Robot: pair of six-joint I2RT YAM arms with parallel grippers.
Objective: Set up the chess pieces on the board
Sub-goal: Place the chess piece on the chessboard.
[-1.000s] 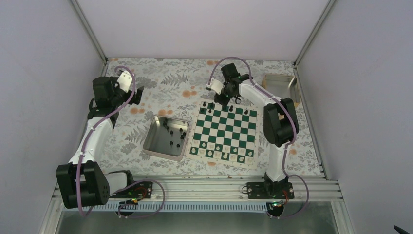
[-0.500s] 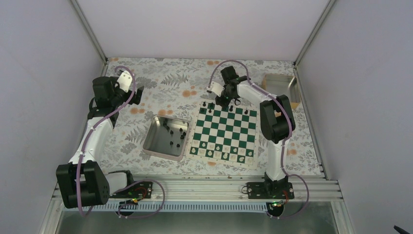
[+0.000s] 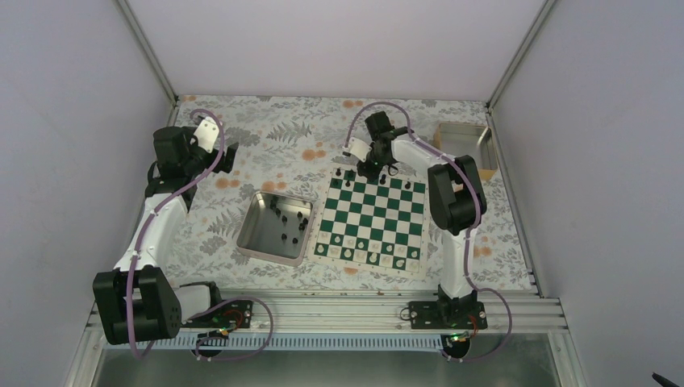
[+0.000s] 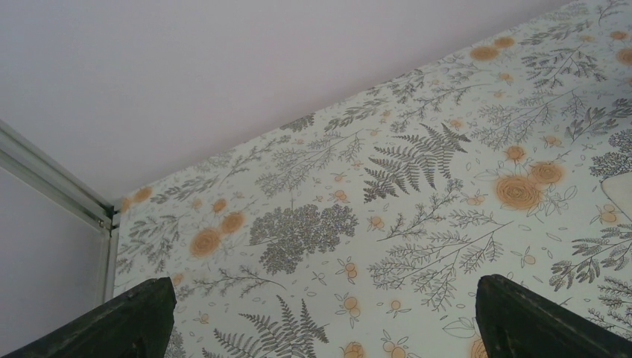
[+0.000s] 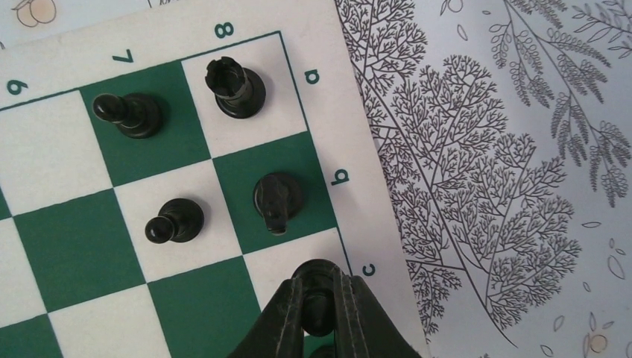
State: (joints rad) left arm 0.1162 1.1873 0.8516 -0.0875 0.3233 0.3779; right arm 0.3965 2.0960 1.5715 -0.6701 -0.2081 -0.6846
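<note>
Chess pieces [image 5: 127, 113] of the black set stand partly on the board [image 5: 67, 246]. The right gripper [image 5: 319, 294] is almost closed on one black piece [image 5: 319, 313], over the white square by the letter c at the board's edge. Whether this piece touches the square cannot be told. Just beyond the fingertips, a knight [image 5: 277, 198] and a rook [image 5: 233, 86] stand on the edge row, with two pawns [image 5: 171, 222] on the next row. More black pieces [image 3: 284, 216] lie in the metal tray [image 3: 252, 234] just beside the board on the worktop [image 3: 242, 129]. The left gripper [image 4: 324, 298] hangs wide open, holding nothing, well apart from the board.
</note>
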